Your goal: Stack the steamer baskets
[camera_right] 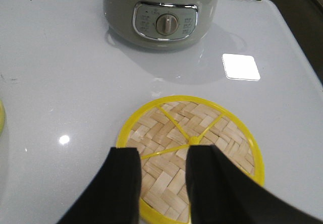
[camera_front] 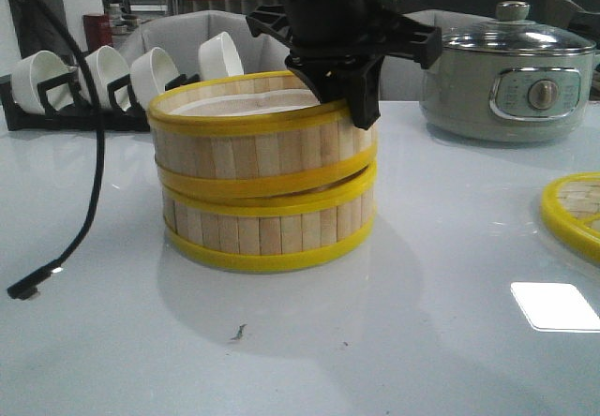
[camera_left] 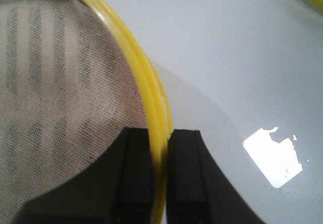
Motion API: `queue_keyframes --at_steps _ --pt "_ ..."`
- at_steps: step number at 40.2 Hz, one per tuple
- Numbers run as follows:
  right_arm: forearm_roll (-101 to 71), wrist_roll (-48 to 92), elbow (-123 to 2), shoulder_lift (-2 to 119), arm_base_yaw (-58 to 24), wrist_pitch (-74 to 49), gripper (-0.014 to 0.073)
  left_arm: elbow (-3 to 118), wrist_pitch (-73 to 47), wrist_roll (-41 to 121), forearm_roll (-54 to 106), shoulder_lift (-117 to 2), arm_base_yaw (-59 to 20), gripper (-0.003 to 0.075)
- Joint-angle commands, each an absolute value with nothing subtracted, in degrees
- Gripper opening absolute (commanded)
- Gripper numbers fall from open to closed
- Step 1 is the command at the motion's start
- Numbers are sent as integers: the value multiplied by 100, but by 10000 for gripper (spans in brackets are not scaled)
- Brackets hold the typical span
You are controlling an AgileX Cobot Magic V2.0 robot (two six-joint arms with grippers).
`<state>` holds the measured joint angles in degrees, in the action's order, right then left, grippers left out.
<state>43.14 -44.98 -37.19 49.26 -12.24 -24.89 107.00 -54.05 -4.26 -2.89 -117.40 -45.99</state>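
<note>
Two steamer baskets stand stacked in the middle of the table. The upper basket (camera_front: pixel 253 149) rests slightly askew on the lower basket (camera_front: pixel 272 224). My left gripper (camera_front: pixel 364 107) reaches down at the upper basket's right side. In the left wrist view this gripper (camera_left: pixel 160 133) is shut on the basket's yellow rim (camera_left: pixel 144 77), one finger inside over the pale mesh liner (camera_left: pixel 60 82) and one outside. My right gripper (camera_right: pixel 162 156) is open with nothing between its fingers, hovering over the flat woven lid (camera_right: pixel 202 133). It does not show in the front view.
The lid (camera_front: pixel 574 212) lies at the table's right edge. A grey electric pot (camera_front: pixel 511 83) with a glass lid stands at the back right. A rack of white bowls (camera_front: pixel 112 79) lines the back left. A black cable (camera_front: pixel 89 182) hangs down at the left.
</note>
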Motion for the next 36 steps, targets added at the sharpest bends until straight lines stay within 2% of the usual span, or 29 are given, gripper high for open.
queue_keyframes --at_steps 1,36 --pt "4506 -4500 -3935 4906 -1203 -2189 344 10927 -5032 -411 -209 -11355 -4610 94" --pt "4506 -4500 -3935 5016 -1203 -2185 344 10927 -4966 -411 145 -11355 -4623 94"
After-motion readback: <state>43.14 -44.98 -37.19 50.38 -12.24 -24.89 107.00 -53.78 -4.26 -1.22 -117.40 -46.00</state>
